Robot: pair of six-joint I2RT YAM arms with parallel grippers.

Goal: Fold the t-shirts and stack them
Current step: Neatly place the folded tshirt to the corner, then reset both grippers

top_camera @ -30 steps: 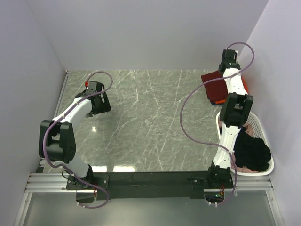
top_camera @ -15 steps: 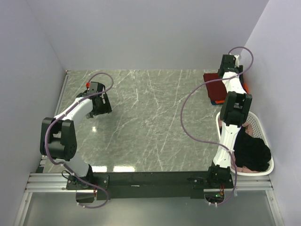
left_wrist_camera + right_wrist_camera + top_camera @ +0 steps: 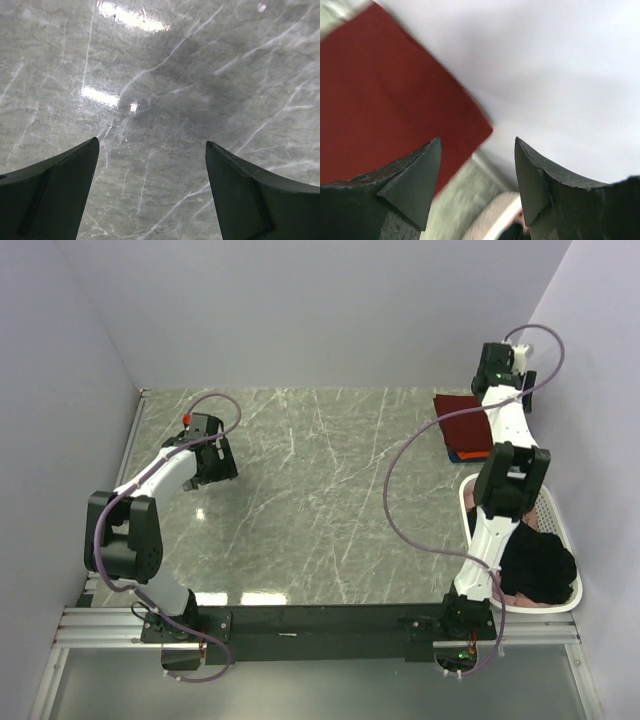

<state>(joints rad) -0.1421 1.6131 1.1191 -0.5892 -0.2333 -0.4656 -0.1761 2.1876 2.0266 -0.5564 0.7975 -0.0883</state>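
The maroon t-shirt [image 3: 463,420] lay folded flat at the far right corner of the table [image 3: 320,480]. It was the top piece of a small pile, and a thin edge of other cloth showed under its near side. I judge it sat there so that the middle of the table stayed free for folding. The right hand [image 3: 477,141] hung over the far edge of this shirt, close to the wall. Its jaws stood apart with nothing between them, so the shirt rested by its own weight. The left hand [image 3: 151,143] waited over bare marble on the left side, its jaws wide and holding nothing, probably ready for the next piece.

The black t-shirt [image 3: 540,562] was not yet folded. It lay crumpled in the white basket [image 3: 553,508] near the right arm's base, with a little pale pink cloth [image 3: 520,602] under it.

Only the top view showed the basket, both arms and the pile together. The right wrist view showed what the top view hid behind the arm: the gap between the fingers was empty, and the maroon corner was sharp and flat. The left wrist view confirmed only marble under that hand.
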